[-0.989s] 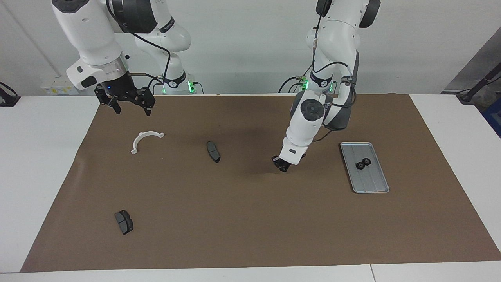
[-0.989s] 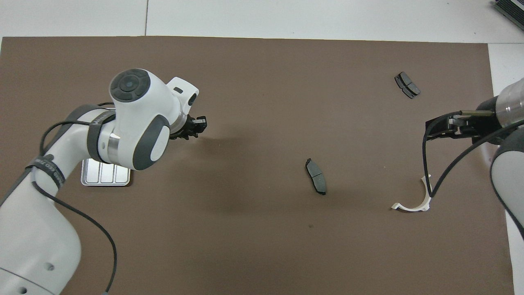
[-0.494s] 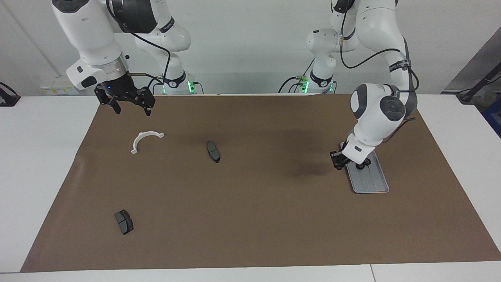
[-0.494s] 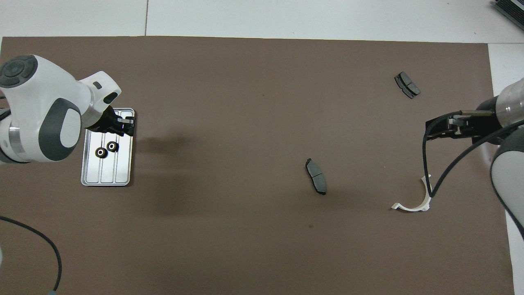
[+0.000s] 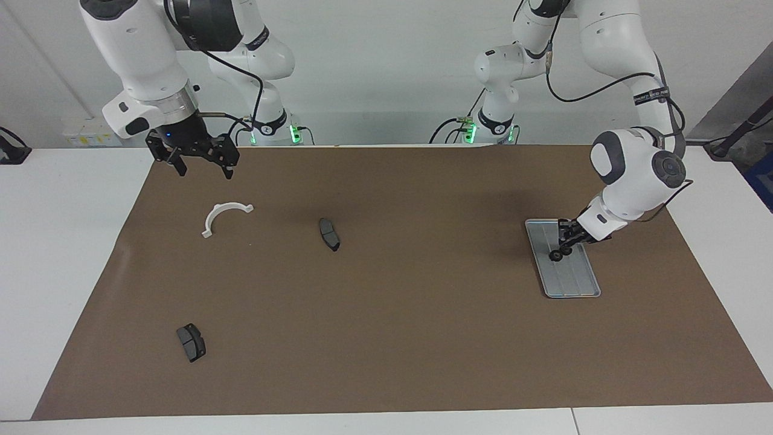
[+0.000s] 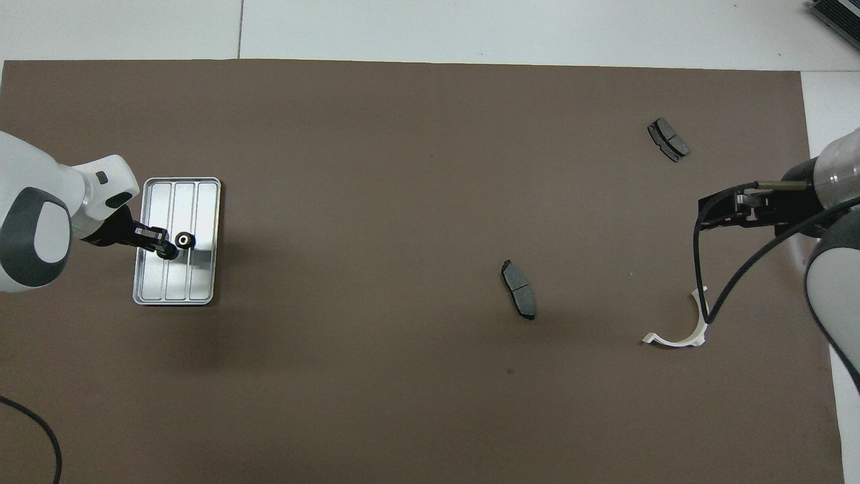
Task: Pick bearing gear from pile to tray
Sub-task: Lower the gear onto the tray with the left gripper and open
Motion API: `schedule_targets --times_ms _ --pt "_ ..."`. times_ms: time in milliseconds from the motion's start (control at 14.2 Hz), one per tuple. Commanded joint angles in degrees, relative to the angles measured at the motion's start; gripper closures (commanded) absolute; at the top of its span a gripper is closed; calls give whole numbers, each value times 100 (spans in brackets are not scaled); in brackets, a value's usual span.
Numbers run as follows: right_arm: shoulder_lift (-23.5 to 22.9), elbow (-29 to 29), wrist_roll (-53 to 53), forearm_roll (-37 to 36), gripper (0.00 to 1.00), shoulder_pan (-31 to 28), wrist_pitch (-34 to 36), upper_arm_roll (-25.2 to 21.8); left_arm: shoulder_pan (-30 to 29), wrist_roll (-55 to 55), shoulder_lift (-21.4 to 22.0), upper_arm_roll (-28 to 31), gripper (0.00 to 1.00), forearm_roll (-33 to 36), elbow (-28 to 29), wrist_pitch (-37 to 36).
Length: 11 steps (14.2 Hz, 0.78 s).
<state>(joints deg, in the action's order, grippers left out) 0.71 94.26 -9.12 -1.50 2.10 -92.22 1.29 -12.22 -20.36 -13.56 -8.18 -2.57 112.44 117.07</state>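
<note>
Left gripper over tray, jaws' state unclear, beside gear; right gripper waited, jaws spread, empty.

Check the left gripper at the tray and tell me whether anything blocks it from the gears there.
Nothing visible blocks it. The left gripper is low over the flat silver-grey metal tray, right at the small black round gears. Both dark grey brake pads and the white arc-shaped bracket lie toward the right arm's end.
</note>
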Motion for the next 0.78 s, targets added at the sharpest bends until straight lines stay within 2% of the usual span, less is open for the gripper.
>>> schedule_targets --times_ms 0,141,282,706 --pt "35 -13 182 10 0 1 64 -32 -202 -336 450 -52 96 81 664 193" --pt "35 -13 182 10 0 1 64 -32 -255 -416 529 -44 95 107 875 289" --pt "35 -13 182 10 0 1 64 -32 -264 -425 547 -35 90 116 946 325" --pt "35 -13 182 10 0 1 64 -32 -229 -407 538 -44 43 116 780 237"
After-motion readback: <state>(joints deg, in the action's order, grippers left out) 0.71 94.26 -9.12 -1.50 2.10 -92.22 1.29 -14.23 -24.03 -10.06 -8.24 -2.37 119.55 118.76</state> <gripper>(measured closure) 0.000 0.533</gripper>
